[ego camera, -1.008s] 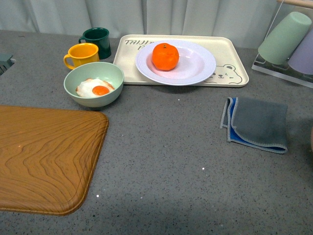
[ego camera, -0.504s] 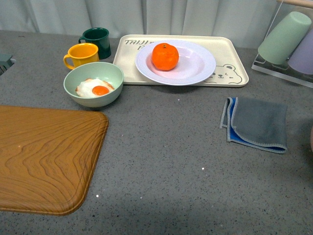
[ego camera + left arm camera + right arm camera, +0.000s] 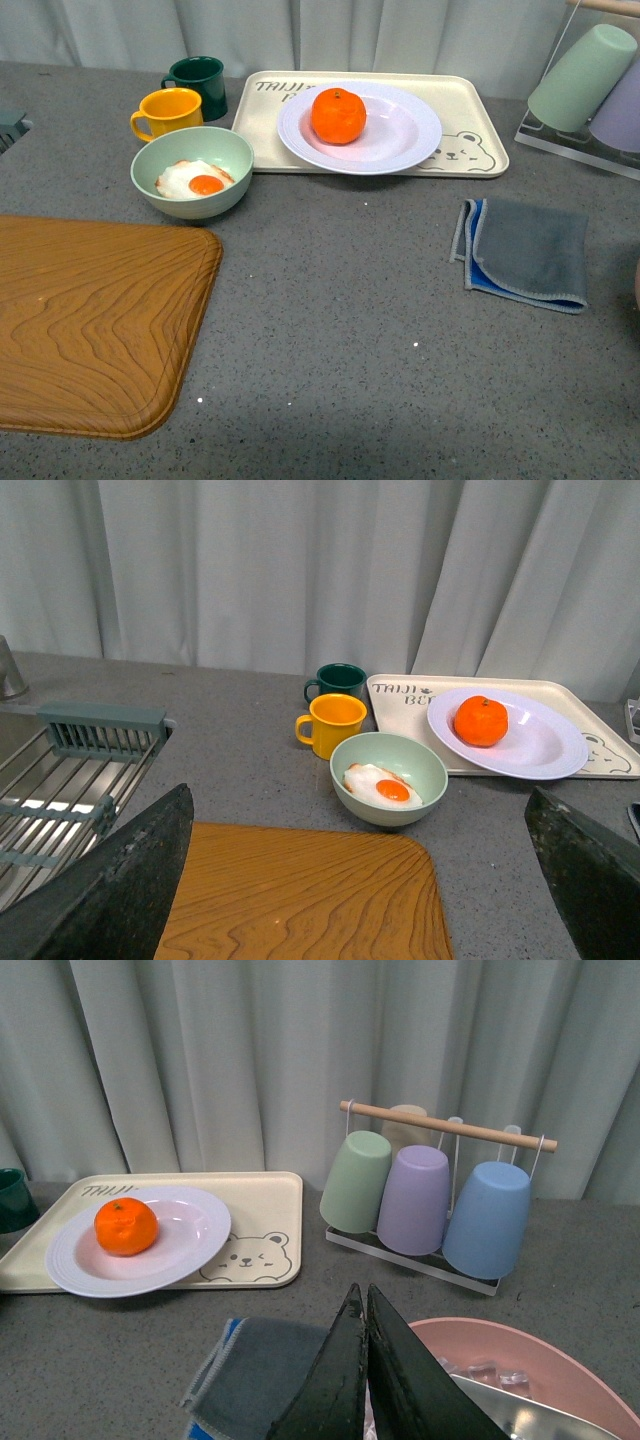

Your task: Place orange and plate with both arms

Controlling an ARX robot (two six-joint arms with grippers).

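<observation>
The bright orange mandarin (image 3: pixel 338 115) sits in the round white deep plate (image 3: pixel 400 135) on the beige bear tray (image 3: pixel 470 120). The left gripper (image 3: pixel 360 880) is spread wide; the right gripper (image 3: pixel 366 1360) is pressed together, empty.

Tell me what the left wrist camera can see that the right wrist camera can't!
Only the left wrist view shows the metal rack, the wooden board, the yellow mug, and the green bowl holding a fried egg. Only the right wrist view shows four upside-down cups hanging on a stand, a gray cloth and a pink dish. Both show the orange sitting on the white plate, which rests on the bear tray, with curtains behind.
</observation>
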